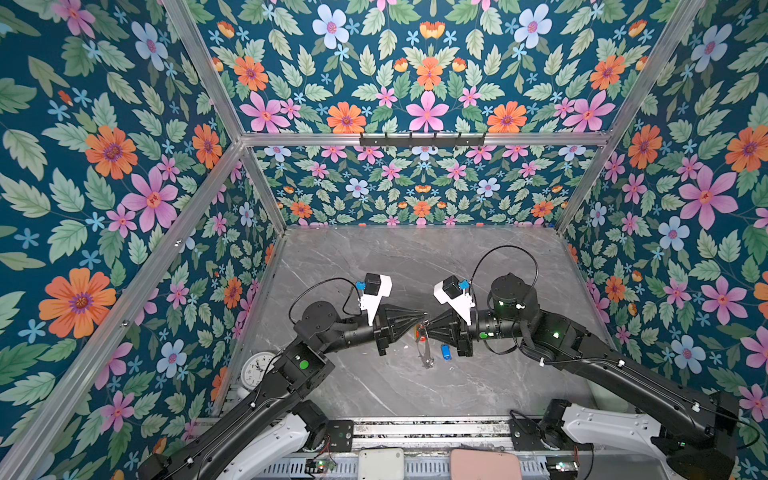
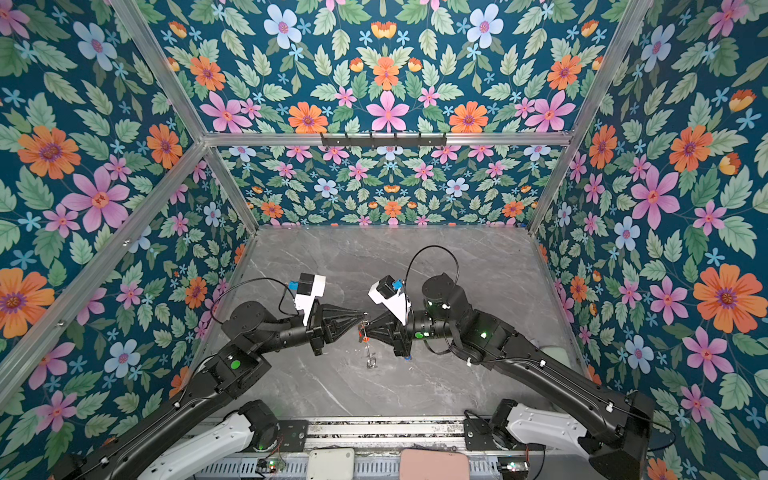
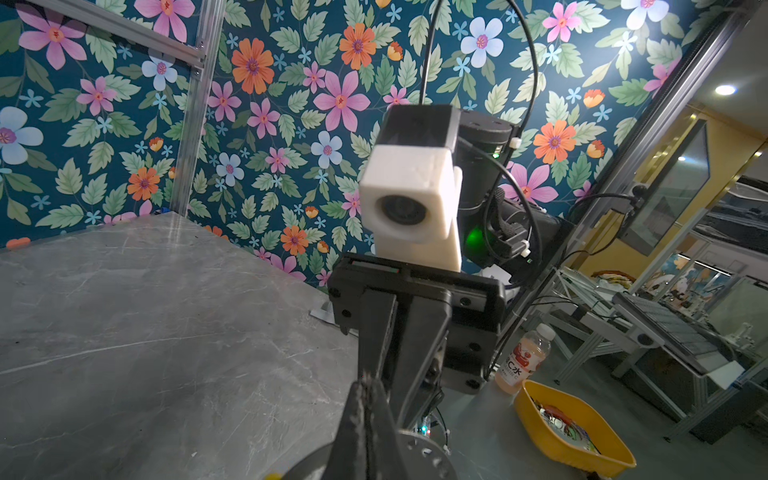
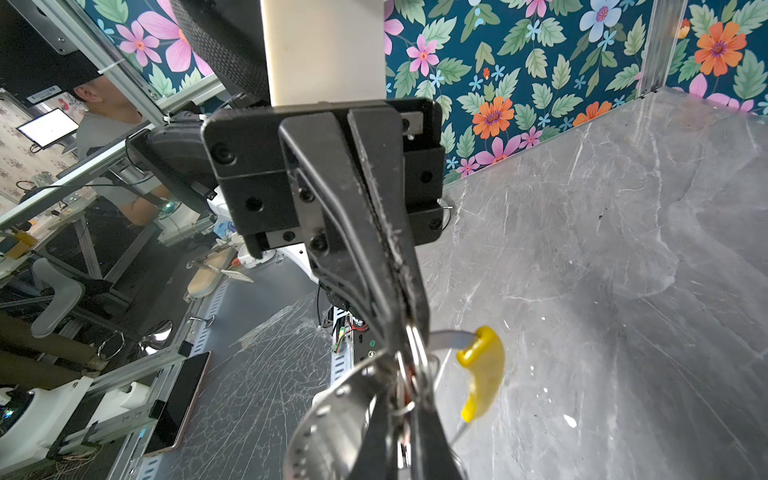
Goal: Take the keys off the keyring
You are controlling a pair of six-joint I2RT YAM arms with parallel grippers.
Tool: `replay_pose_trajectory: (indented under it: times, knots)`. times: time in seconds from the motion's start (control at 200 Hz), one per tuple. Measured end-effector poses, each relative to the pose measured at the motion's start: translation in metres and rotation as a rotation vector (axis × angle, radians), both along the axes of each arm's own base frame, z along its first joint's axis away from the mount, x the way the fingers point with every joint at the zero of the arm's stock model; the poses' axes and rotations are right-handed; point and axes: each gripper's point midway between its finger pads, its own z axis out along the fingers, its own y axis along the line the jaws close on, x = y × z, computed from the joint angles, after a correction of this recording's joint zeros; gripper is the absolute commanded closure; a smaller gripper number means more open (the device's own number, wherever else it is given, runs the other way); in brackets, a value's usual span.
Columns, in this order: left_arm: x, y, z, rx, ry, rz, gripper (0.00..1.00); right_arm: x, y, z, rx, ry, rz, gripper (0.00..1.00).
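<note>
Right now my two grippers meet tip to tip over the middle of the bench (image 1: 374, 270). My left gripper (image 1: 423, 314) reaches in from the left and my right gripper (image 1: 429, 325) from the right, with their tips nearly touching. Both are pinched fully closed.

In the right wrist view, the tips of my left gripper clamp a small ring (image 4: 415, 334) of thin silver wire. My right gripper closes just beside it, on the flat grey band of the keyring (image 4: 332, 403), as far as that crowded knot of metal lets me judge.

The keyring is off the bench and hangs from the two tips. Both top views show it almost edge-on, trailing toward the near side. I cannot tell whether its lower end touches the bench. Its yellow sleeve (image 4: 484, 372) curves away on the side facing the open bench.

A red-orange tag (image 2: 365, 338) sits right at the pinch point, tucked among the rings. The key it belongs to is too buried to make out.

The blue-tagged key (image 1: 446, 352) lies flat on the bench, just right of the hanging hoop and apart from it, below the body of my right gripper.

A white clock (image 1: 257, 368) rests at the near left corner, partly behind my left arm.
</note>
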Motion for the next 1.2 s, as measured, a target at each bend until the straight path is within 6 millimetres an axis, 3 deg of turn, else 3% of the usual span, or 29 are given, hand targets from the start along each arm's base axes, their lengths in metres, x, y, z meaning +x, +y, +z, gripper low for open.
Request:
replay_pose_trajectory:
  times: [0.475, 1.205]
  knots:
    - [0.001, -0.002, 0.003, -0.025, 0.081, -0.015, 1.00, 0.002, 0.001, 0.005, 0.019, -0.015, -0.008, 1.00]
    - [-0.003, -0.003, 0.010, -0.002, 0.066, -0.039, 1.00, 0.003, -0.004, 0.012, -0.011, -0.016, -0.029, 1.00]
